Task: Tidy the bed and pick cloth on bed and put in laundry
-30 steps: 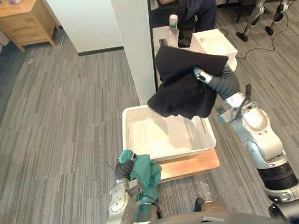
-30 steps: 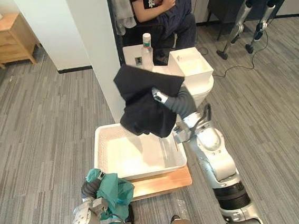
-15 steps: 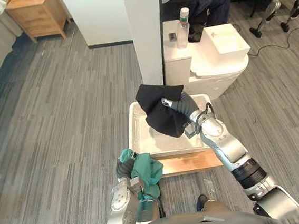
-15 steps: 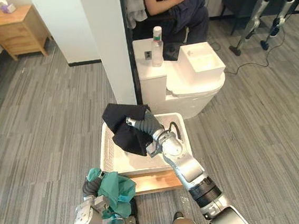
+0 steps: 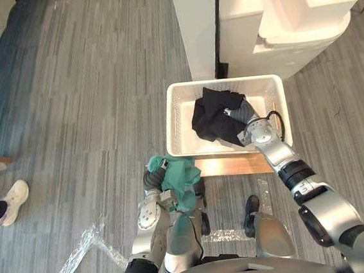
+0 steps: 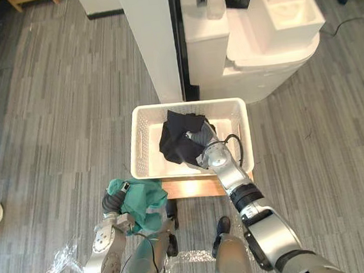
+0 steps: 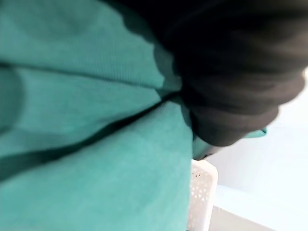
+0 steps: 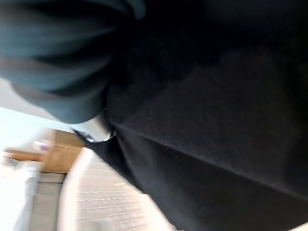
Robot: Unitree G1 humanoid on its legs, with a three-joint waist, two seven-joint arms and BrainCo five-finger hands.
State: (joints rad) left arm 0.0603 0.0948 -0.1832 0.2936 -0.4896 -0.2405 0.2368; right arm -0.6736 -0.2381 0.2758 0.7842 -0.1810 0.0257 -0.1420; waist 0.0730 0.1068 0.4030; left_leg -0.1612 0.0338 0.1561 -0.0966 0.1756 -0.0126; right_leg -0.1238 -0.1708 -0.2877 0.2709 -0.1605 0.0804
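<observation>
A black cloth (image 5: 210, 111) lies crumpled in the white laundry basket (image 5: 175, 121) on the floor ahead. My right hand (image 5: 240, 114) reaches into the basket from the right and has its fingers pressed into the black cloth (image 8: 216, 134), which leaves the wrist cover exposed. A green cloth (image 5: 179, 178) is bunched in my left hand (image 5: 152, 178), held close to my body just short of the basket's near left corner. Seen from the left wrist, the green cloth (image 7: 96, 144) hangs beside the basket's rim (image 7: 202, 192).
The basket rests on a wooden board (image 5: 233, 165). Behind it stand a white pillar (image 5: 197, 25) and a white fixture (image 5: 300, 22). A person's shoe (image 5: 4, 197) is at the far left. Clear plastic wrap (image 5: 84, 255) lies on the grey floor.
My right hand has come down from above the basket and lowered the black cloth into it. The camera has tipped downward. The left hand still holds the green cloth in place.
</observation>
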